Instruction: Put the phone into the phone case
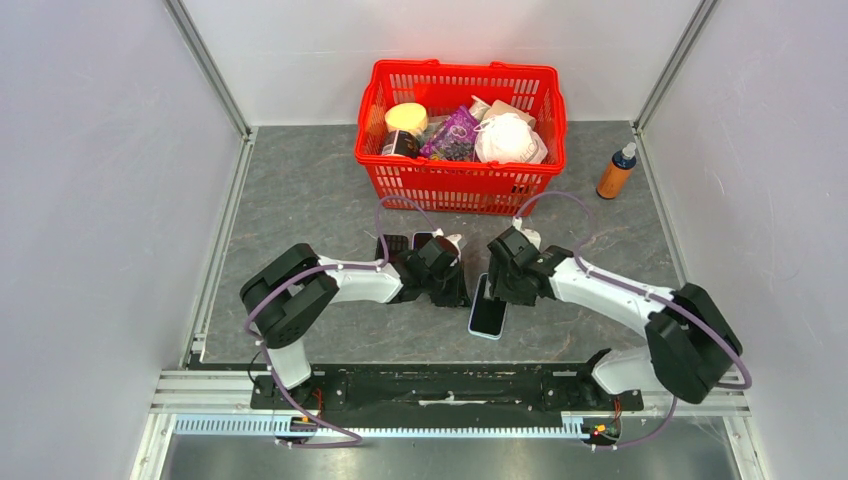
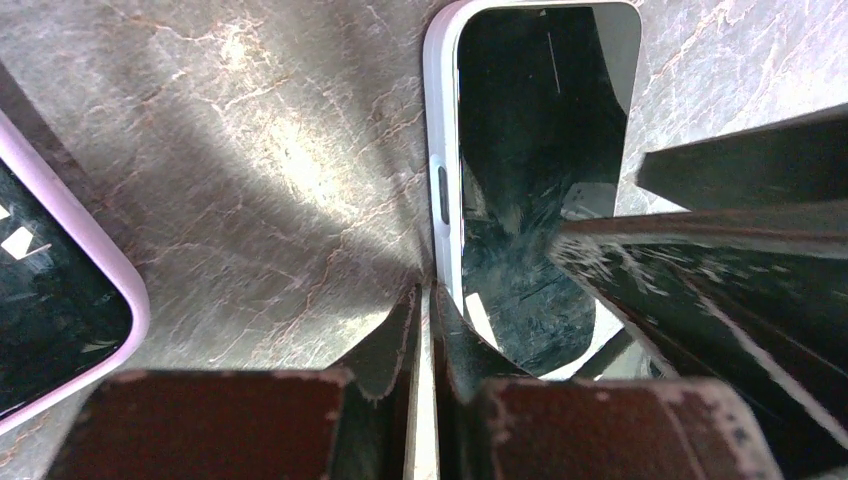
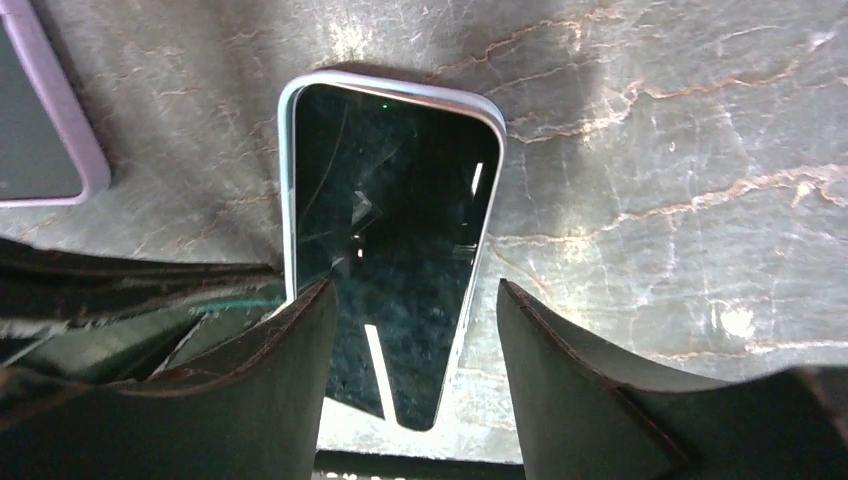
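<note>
From above, the phone (image 1: 488,308) lies screen-up on the surface (image 1: 300,200) at the centre of the frame, with both arms converged on its upper end. The phone case (image 1: 422,239) sits under and around the phone, so the step in hand looks like pressing the phone into it. The right pincer (image 1: 500,285) hangs over the phone's top end, its spread hard to read from this height. In the left wrist view the left pincer (image 2: 424,305) has its fingers pressed together and holds nothing. Its tips are at the left rim of the phone (image 2: 540,150) near the lower centre of the frame, seemingly touching it, perhaps to steady or tip it. Another phone, with a lilac rim, shows at the left edge. In the right wrist view the right pincer (image 3: 412,300) is spread about as wide as the phone (image 3: 390,200), its left finger over the phone and its right finger beyond the right edge; I cannot tell whether the pads touch the rims. The next move calls for pressing the phone down into the phone case it lies in.
</note>
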